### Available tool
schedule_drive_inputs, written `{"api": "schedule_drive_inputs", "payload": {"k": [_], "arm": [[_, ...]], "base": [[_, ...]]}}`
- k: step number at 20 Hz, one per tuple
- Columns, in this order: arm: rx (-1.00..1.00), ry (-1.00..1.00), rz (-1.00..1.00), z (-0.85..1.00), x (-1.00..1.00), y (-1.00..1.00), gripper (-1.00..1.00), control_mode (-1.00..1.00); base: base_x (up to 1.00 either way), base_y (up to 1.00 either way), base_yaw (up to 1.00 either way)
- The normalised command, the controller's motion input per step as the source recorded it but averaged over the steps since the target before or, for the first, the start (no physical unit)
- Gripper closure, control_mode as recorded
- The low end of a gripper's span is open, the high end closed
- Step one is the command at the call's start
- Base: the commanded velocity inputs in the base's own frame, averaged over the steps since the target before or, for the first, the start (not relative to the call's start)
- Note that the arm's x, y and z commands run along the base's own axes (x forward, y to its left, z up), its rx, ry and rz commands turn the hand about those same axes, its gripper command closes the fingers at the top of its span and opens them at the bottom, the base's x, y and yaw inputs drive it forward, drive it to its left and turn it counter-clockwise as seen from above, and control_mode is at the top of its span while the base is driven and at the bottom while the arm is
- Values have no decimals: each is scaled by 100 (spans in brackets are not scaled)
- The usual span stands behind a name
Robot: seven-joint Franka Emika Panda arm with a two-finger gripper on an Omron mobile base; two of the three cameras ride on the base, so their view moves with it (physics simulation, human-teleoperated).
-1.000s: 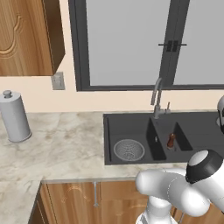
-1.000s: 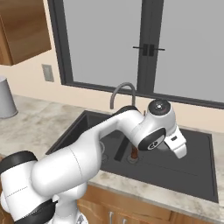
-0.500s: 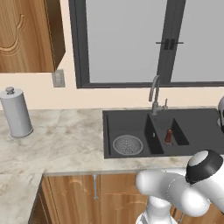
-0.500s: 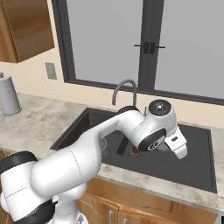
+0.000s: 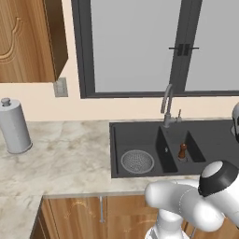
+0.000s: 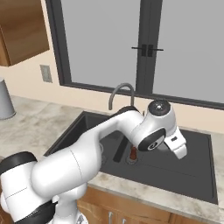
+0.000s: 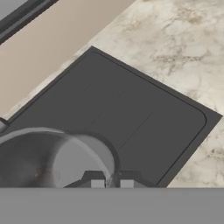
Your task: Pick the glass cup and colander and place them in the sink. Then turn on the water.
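The glass cup hangs translucent and grey just left of my fingertips, its wall running between them. My gripper is shut on that wall, above the drainboard of the dark sink. From the right base view the gripper hovers over the same drainboard of the sink. The colander lies in the left basin of the sink. The grey faucet stands behind the divider, and no water shows at its spout.
A small brown bottle-like thing stands in the right basin by the divider. A grey lidded canister sits far left on the marble counter. A window runs behind the sink, and a wooden cabinet hangs at upper left.
The views wobble slightly. The hand stays over the drainboard, still shut on the cup. The colander has not moved.
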Motion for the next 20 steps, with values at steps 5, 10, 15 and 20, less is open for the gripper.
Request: {"api": "schedule_drive_inputs", "payload": {"k": [5, 10, 15, 20], "arm": [[0, 0, 0, 0, 0, 0, 100, 100], [0, 0, 0, 0, 0, 0, 100, 100], [0, 0, 0, 0, 0, 0, 100, 100], [0, -1, 0, 0, 0, 0, 100, -100]], "base": [[44, -47, -6], [15, -3, 0], [0, 0, 0], [0, 0, 0]]}}
